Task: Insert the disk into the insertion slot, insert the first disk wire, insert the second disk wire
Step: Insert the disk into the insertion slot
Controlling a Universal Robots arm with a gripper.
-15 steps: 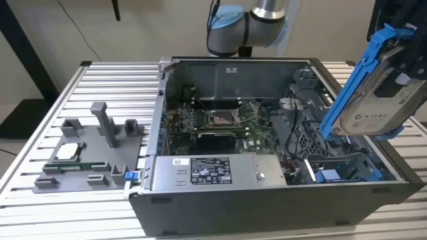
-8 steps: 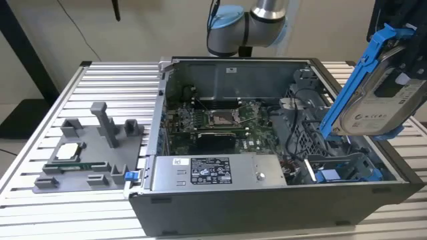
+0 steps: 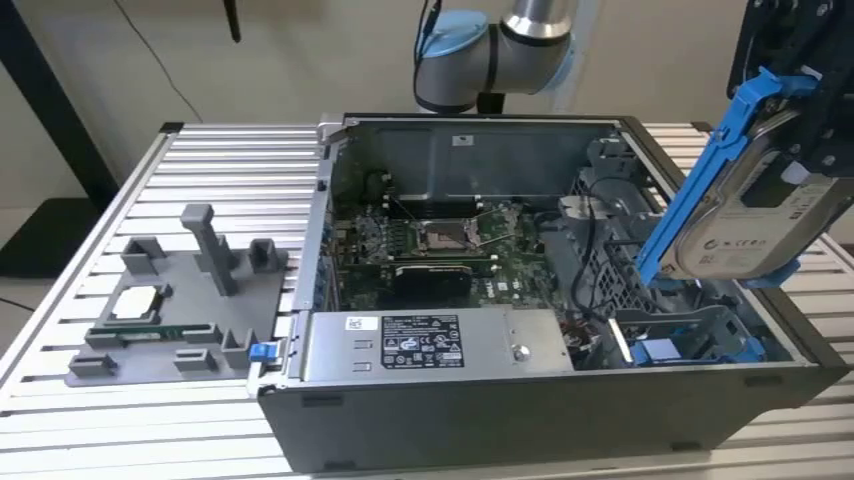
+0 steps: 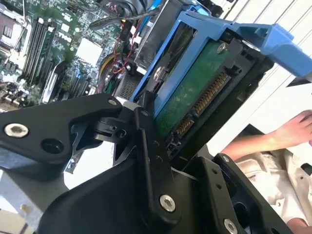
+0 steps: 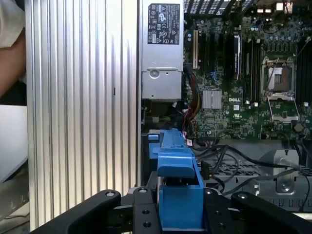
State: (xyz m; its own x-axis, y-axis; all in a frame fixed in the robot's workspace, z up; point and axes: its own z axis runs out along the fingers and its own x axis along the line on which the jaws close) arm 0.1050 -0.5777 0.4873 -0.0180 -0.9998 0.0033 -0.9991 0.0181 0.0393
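Gripping the disk (image 3: 741, 225) by its blue carrier, with the gripper (image 3: 811, 125) clamped tight on it. Hangs tilted, white printed label toward the exterior view, just above the insertion slot (image 3: 687, 338) at the exterior view's right end of the open computer case (image 3: 534, 430); not inserted yet. Shows green circuit board and connector pins in the second wrist view. Has the power supply (image 3: 427, 345), with a black-and-white printed label, beside the slot. Leaves a grey fixture (image 3: 174, 300) on the table (image 3: 227, 160) at the exterior view's left. Catches a person's hand (image 4: 292, 129).
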